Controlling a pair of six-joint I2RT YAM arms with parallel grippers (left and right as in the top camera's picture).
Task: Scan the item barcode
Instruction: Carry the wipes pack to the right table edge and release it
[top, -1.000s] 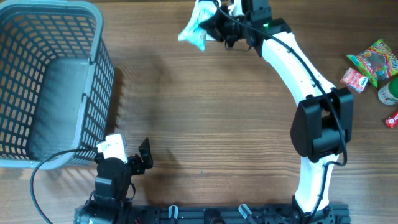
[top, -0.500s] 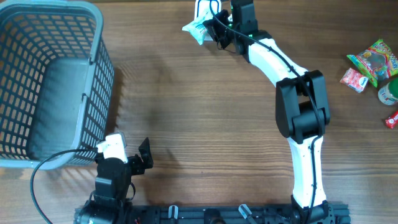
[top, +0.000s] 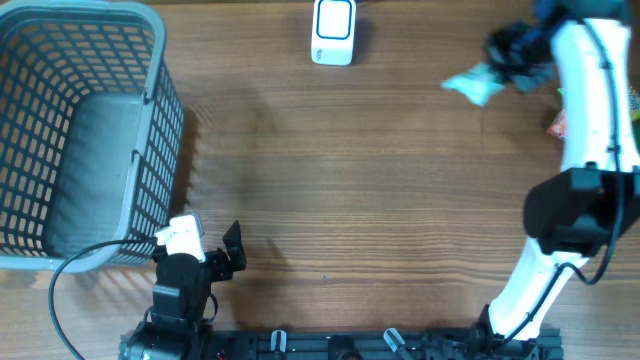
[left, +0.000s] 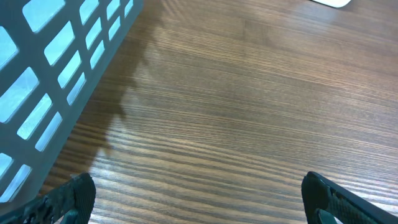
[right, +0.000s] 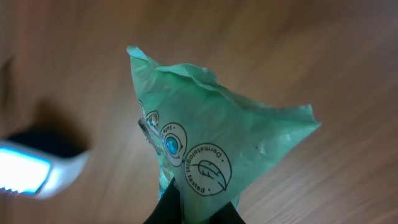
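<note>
The item is a pale green soft packet (top: 472, 84) with round printed seals, hanging above the table at the upper right. My right gripper (top: 508, 58) is shut on its edge; in the right wrist view the packet (right: 217, 124) fans out above the dark jaws of the right gripper (right: 199, 210). No barcode shows on the visible face. The white scanner (top: 333, 30) lies at the top centre, well left of the packet, and appears as a blurred white shape (right: 31, 171) in the right wrist view. My left gripper (top: 232, 256) rests open at the front left, nothing between its fingertips (left: 74, 196).
A grey slatted basket (top: 160, 110) fills the left side, its wall (left: 50, 81) close beside the left gripper. A red snack packet (top: 555, 125) peeks out behind the right arm at the right edge. Bare wood lies between basket and right arm.
The right arm has swung the green packet away from the scanner at the top centre over to the upper right. The left arm has not moved.
</note>
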